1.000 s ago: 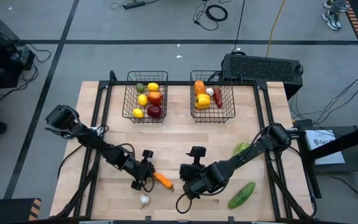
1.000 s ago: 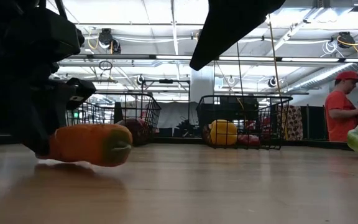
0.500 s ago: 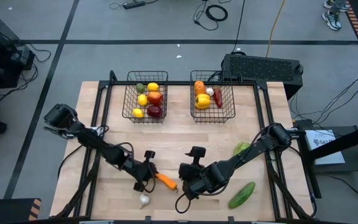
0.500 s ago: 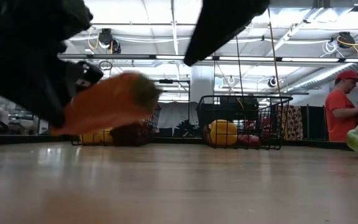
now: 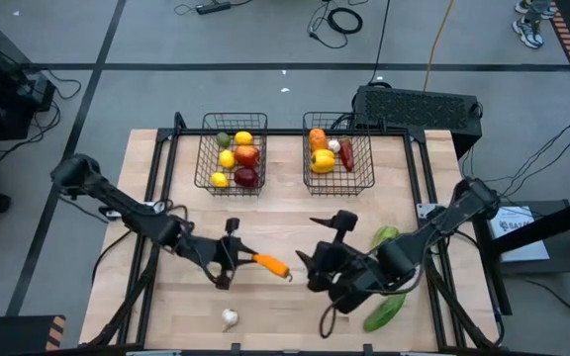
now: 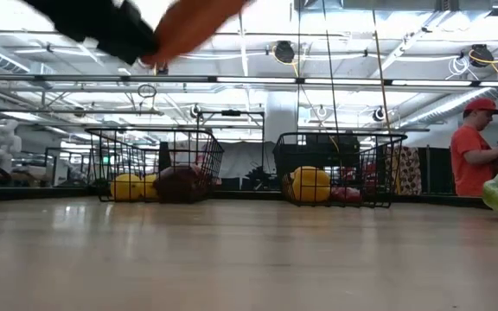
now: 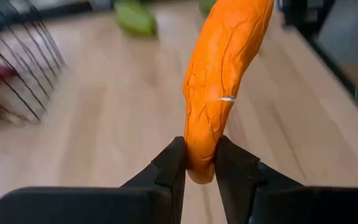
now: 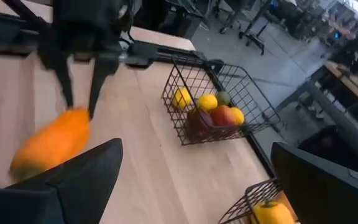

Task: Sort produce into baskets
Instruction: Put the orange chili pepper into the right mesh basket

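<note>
Long orange pepper pinched in the left gripper above the table, right gripper spread wide beside it.

We see the left gripper with its jaws clamped tight on the narrow tip of the pepper, which juts forward past the fingers and hangs clear of the wooden table near its middle. The right gripper sits close by, to the pepper's right in the high view, its jaws set far apart and holding nothing. A garlic bulb lies near the front edge, a cucumber and another green piece lie toward the right. At the back stand the left basket with lemons and apples and the right basket. Across the room we make out a person in a red shirt under bright ceiling lights.
</note>
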Controlling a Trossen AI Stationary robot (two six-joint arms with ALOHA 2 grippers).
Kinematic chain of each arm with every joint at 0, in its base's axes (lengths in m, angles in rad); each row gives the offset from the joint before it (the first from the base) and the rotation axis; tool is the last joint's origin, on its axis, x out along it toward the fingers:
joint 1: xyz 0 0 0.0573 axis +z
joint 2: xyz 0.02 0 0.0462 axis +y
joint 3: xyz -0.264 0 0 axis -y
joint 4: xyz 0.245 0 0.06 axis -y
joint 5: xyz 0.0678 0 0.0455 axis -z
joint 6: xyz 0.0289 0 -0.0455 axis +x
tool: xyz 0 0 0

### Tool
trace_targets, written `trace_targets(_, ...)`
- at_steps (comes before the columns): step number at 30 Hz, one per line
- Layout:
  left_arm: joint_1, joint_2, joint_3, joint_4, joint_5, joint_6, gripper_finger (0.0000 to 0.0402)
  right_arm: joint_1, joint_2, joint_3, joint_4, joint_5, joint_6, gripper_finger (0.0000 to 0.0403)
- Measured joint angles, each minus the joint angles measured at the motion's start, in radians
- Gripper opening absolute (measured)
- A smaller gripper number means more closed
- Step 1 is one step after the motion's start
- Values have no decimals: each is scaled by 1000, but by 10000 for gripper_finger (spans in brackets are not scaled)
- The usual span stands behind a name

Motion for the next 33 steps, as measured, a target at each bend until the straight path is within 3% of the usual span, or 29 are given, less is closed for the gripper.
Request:
trace_targets(4,19,-89,0,44,-7,69,80,19,-59,-75,-11,19,-17,400)
trace_targets(7,24,-150,0,119,-15,145,79,24,-114,-210,-44,42,95,400)
trace_targets(10,37,-199,0,185,-38,214,79,24,-158,-363,29,53,196,400)
trace_targets(13,52,-221,0,278,-48,290,79,28,-188,-495,337,88,101,400)
trace_targets(18,82,-205,0,451,-40,375,79,-2,-194,-631,1077,47,-403,400)
trace_targets(21,94,-191,0,507,-15,388,79,-27,-195,-672,1484,-48,-698,400)
trace_targets(24,100,-187,0,524,31,387,79,-50,-197,-687,1726,-189,-858,400)
trace_targets(28,101,-187,0,527,43,388,79,-104,-197,-688,1803,-374,-890,400)
trace_targets(33,103,-172,0,578,44,409,79,-202,-196,-688,1793,-613,-782,400)
